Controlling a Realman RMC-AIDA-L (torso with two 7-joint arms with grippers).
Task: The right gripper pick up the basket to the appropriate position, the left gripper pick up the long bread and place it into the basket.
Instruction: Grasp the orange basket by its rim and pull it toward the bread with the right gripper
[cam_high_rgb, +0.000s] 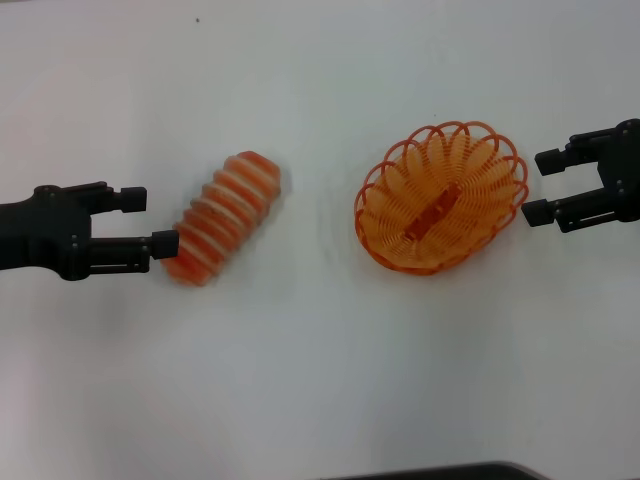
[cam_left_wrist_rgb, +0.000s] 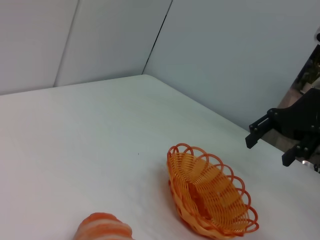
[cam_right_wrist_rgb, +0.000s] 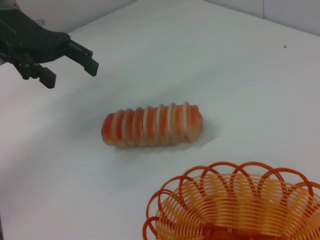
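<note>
The long bread (cam_high_rgb: 223, 217), orange-brown with cream ridges, lies on the white table left of centre; it also shows in the right wrist view (cam_right_wrist_rgb: 152, 124) and partly in the left wrist view (cam_left_wrist_rgb: 104, 228). The orange wire basket (cam_high_rgb: 441, 196) sits right of centre, empty, also in the left wrist view (cam_left_wrist_rgb: 210, 192) and the right wrist view (cam_right_wrist_rgb: 235, 205). My left gripper (cam_high_rgb: 148, 221) is open just left of the bread's near end, one fingertip close to it. My right gripper (cam_high_rgb: 541, 185) is open just right of the basket's rim, not touching it.
The white table (cam_high_rgb: 320, 380) spreads all around both things. A dark edge (cam_high_rgb: 440, 472) shows at the table's near side. Grey walls (cam_left_wrist_rgb: 100, 40) stand behind the table's far edge.
</note>
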